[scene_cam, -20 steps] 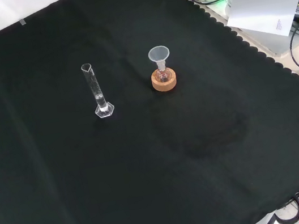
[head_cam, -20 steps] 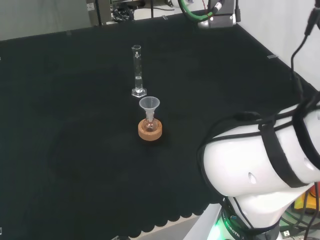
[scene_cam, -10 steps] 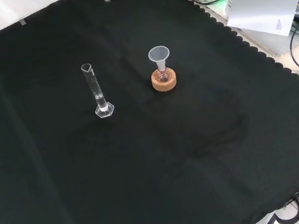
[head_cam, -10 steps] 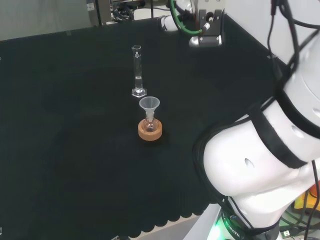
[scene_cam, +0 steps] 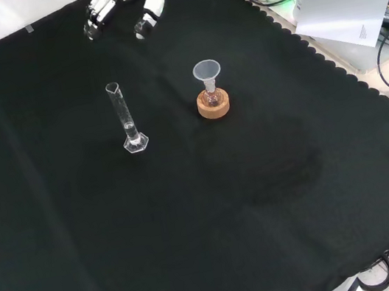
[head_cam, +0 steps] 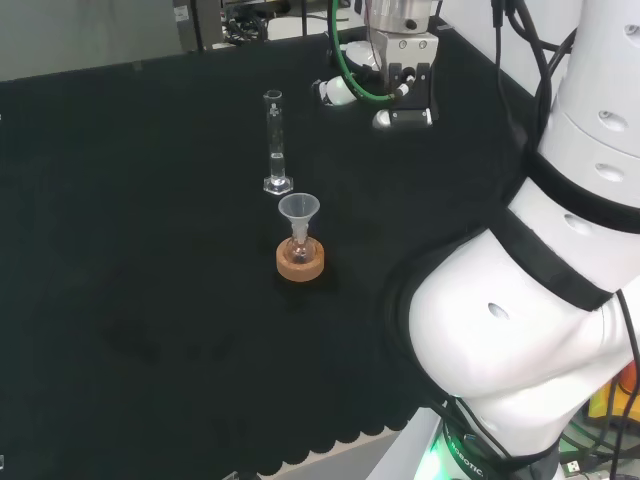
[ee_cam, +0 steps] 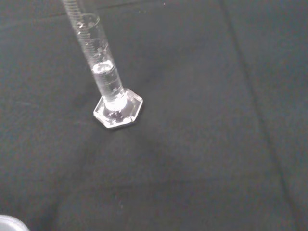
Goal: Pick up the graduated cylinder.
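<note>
A clear graduated cylinder (head_cam: 274,143) stands upright on its hexagonal foot on the black cloth; in the front view the cylinder (scene_cam: 126,119) is left of centre. The wrist view shows the cylinder (ee_cam: 103,77) close up, with a little clear liquid near its bottom. The hand (scene_cam: 127,0) hangs above the cloth at the top of the front view, beyond the cylinder and apart from it, fingers relaxed and holding nothing. In the head view the hand (head_cam: 345,90) is to the right of the cylinder.
A small flask with a clear funnel (head_cam: 298,212) in its neck sits on a cork ring (head_cam: 300,262) just in front of the cylinder in the head view. The flask's cork ring (scene_cam: 214,105) is right of the cylinder in the front view. The cloth's scalloped edge (scene_cam: 314,58) runs along the right.
The arm has swung in and lowered, bringing the hand down toward the cloth near the cylinder. The cylinder and the flask have not moved.
</note>
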Robot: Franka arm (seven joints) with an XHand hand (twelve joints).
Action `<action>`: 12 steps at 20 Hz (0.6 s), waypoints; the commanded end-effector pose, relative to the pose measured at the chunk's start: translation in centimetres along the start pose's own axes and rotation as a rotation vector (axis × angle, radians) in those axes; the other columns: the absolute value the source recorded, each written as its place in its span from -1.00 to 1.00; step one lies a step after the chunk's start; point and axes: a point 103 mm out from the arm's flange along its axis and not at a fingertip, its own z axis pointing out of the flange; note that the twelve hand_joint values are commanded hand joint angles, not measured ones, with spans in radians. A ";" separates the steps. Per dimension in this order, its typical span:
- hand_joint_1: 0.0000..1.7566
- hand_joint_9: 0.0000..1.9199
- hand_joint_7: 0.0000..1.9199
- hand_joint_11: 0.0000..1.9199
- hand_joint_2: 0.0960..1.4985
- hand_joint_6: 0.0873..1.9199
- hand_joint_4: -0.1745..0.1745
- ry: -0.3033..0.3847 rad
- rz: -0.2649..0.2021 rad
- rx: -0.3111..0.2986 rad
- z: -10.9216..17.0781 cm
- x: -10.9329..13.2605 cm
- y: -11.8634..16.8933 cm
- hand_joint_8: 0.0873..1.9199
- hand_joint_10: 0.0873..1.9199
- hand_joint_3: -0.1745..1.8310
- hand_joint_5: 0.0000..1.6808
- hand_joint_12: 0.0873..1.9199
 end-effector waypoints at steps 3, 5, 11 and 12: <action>-0.46 -0.58 -0.82 -0.76 0.26 -1.00 -0.21 0.113 -0.126 -0.078 3.6 1.4 4.7 -0.38 -0.35 -0.56 -0.65 0.39; -0.42 -0.56 -0.81 -0.75 0.22 -1.00 -0.21 0.138 -0.131 -0.058 4.4 1.3 4.9 -0.37 -0.36 -0.57 -0.65 0.39; -0.41 -0.55 -0.81 -0.74 0.20 -1.00 -0.21 0.190 -0.169 -0.087 5.8 0.6 5.2 -0.37 -0.37 -0.56 -0.65 0.39; -0.42 -0.50 -0.78 -0.71 0.19 -1.00 -0.21 0.192 -0.187 -0.096 6.1 0.7 5.2 -0.36 -0.38 -0.55 -0.64 0.39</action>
